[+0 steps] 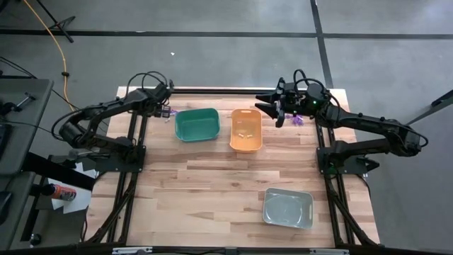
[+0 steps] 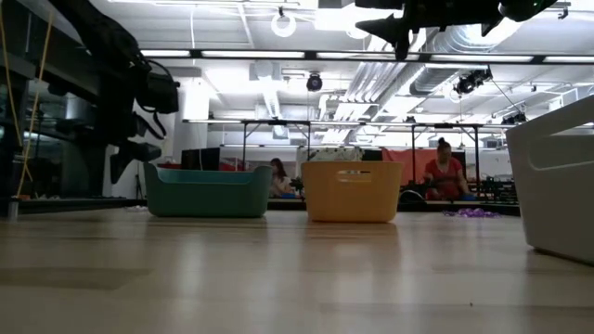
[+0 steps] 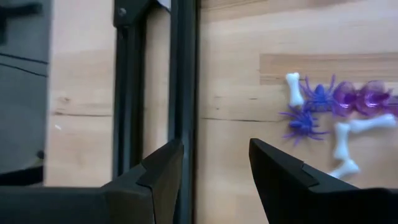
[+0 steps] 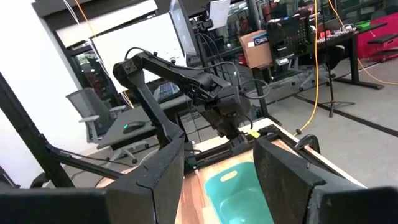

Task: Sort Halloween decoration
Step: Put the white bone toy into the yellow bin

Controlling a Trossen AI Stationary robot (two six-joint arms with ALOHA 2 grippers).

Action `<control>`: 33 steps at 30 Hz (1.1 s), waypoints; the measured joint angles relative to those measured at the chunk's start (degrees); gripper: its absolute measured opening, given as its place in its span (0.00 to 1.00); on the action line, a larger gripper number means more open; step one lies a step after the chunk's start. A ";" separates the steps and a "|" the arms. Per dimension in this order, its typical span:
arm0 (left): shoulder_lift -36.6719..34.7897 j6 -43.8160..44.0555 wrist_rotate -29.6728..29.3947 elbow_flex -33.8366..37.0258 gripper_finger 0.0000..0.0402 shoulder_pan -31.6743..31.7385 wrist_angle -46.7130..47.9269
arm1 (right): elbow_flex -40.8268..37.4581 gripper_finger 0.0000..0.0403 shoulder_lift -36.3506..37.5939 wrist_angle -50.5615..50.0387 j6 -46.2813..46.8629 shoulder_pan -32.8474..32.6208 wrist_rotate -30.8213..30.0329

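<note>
The left arm reaches along the far edge of the bench (image 1: 233, 191), its elbow folded back toward the bench's left side and its left tool (image 1: 164, 108) held just beside the green bin (image 1: 197, 125); that tool's two dark fingers (image 3: 163, 168) stand apart with nothing between them, pointed down at the wood. Just ahead of them lies a small heap of Halloween decoration (image 3: 333, 118): purple spiders, clear purple pieces and white bones (all loose on the boards, near a black frame bar (image 3: 180, 74)). The right arm stretches in from the right side, forearm nearly level, with the right tool (image 1: 272, 106) raised above the far edge near the orange bin (image 1: 245, 130); its fingers (image 4: 158, 171) are likewise spread and empty, aimed across toward the left arm. A second purple cluster (image 1: 296, 120) lies under the right wrist; the grey bin (image 1: 288, 208) sits well apart at the near right.
</note>
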State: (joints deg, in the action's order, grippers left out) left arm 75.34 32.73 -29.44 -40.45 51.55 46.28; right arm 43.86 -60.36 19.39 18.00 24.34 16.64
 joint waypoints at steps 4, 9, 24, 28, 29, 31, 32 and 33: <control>1.59 0.12 -2.01 0.00 0.43 -1.83 0.09 | 0.00 0.47 0.00 -0.11 -0.01 0.00 0.00; 3.69 3.53 -2.90 0.00 0.43 -4.24 -0.03 | 0.00 0.47 0.00 -0.11 -0.02 0.00 0.00; 7.63 9.85 0.66 -0.56 0.43 -10.99 -6.40 | 0.00 0.47 0.00 -1.09 -0.02 0.00 0.02; 7.24 7.02 1.95 -1.91 0.43 -10.08 -4.03 | 0.00 0.47 0.00 -1.17 -0.02 0.00 0.02; 7.21 5.94 3.84 -2.05 0.43 -9.12 -3.67 | 0.00 0.47 0.00 -1.18 -0.02 0.00 0.02; 7.29 3.71 9.56 -2.10 0.43 -6.26 -4.25 | 0.00 0.47 0.00 -1.18 -0.03 0.00 0.02; 7.44 2.45 12.78 -2.12 0.43 -4.85 -4.75 | 0.00 0.47 0.00 -1.20 -0.03 0.00 0.02; 7.76 1.04 15.80 -2.12 0.43 -3.57 -5.29 | 0.00 0.47 0.00 -1.20 -0.04 0.00 0.02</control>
State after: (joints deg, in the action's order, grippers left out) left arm 83.10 33.78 -13.64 -42.57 47.98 40.99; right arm 43.86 -60.36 18.20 17.96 24.34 16.67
